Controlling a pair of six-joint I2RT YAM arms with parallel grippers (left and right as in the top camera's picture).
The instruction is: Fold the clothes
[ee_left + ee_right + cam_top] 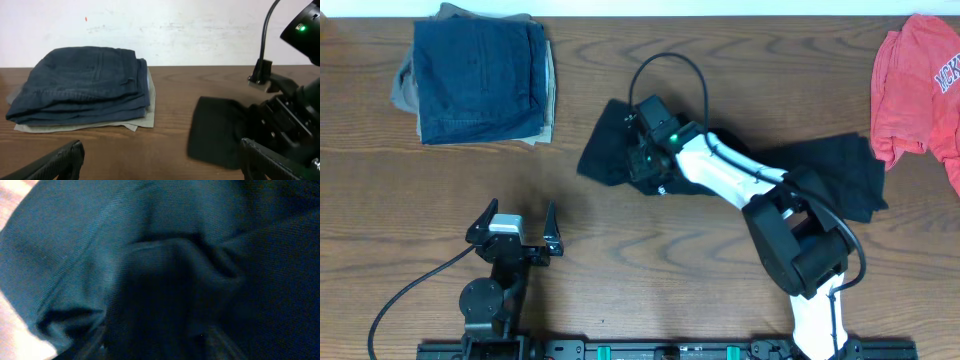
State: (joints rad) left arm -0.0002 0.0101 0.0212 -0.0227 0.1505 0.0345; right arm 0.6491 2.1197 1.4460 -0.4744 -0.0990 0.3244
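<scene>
The black garment lies stretched out in a rumpled band across the middle of the tabletop, its left end bunched and its right end spread wider. The right arm reaches diagonally over the garment from its near right side, and the right jaws sit down on the garment's left end. In the right wrist view dark cloth fills nearly everything. A raised fold of it stands between the two fingers, which show only dimly at the bottom edge, about half open and closing on that fold. The left arm rests well apart from the garment, nearer the front edge and off to its left. The left jaws are spread wide with nothing between them, pointing away from the front edge. From the left wrist view, the garment's left end lies flat on the wood under the right arm's hardware. A folded pile of dark-blue denim and tan cloth sits far to the left of the garment and farther back. A coral-red shirt lies crumpled near the garment's right end, also farther back.
</scene>
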